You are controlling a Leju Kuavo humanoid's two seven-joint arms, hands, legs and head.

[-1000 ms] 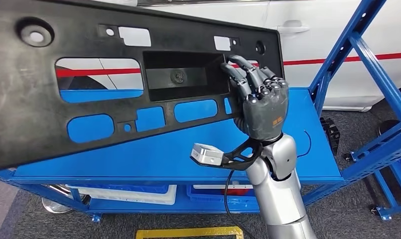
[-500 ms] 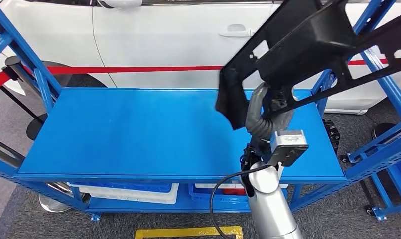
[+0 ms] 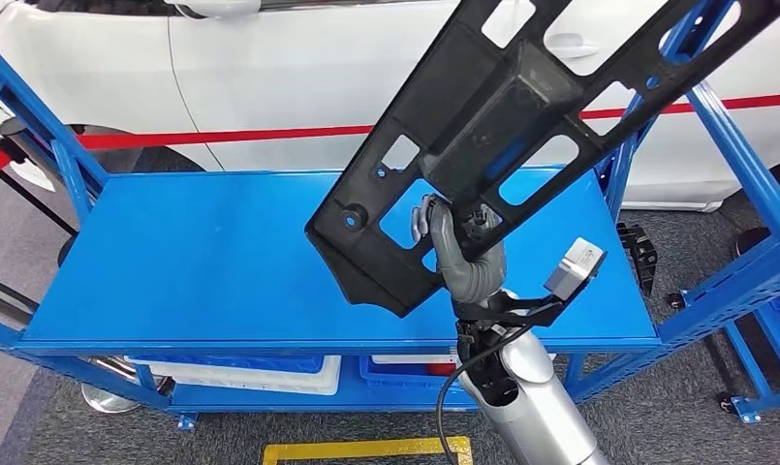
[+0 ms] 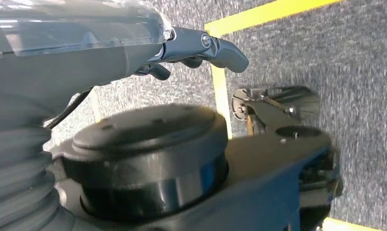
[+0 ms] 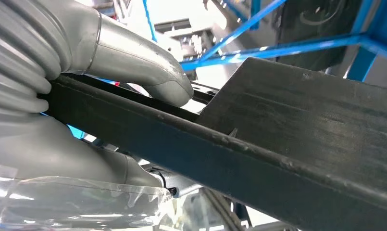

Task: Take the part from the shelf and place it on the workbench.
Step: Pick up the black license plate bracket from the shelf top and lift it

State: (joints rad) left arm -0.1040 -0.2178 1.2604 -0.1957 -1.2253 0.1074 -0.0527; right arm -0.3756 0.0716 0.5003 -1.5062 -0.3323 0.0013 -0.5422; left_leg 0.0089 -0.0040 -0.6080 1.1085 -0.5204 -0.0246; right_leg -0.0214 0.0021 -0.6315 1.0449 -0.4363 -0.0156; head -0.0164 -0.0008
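The part [image 3: 483, 107] is a long black plastic panel with several cut-outs and a boxed recess. It hangs tilted above the blue workbench [image 3: 221, 262], running from low at the centre up to the top right. My right hand [image 3: 458, 257] grips it from underneath near its lower end. In the right wrist view the grey thumb [image 5: 148, 72] presses on the panel's edge [image 5: 278, 144]. My left hand [image 4: 201, 45] hangs over the grey floor with nothing in its fingers.
A blue shelf frame [image 3: 744, 145] stands at the right, close to the panel's upper end. A white car [image 3: 289, 68] and a red barrier strip [image 3: 221, 136] lie behind the bench. White bins [image 3: 240, 373] sit under the bench top. Yellow floor tape [image 3: 366, 450] marks the near side.
The panel swung from lying across the upper left to a steep tilt toward the upper right. My right hand turned under it, and the bench top came into sight.
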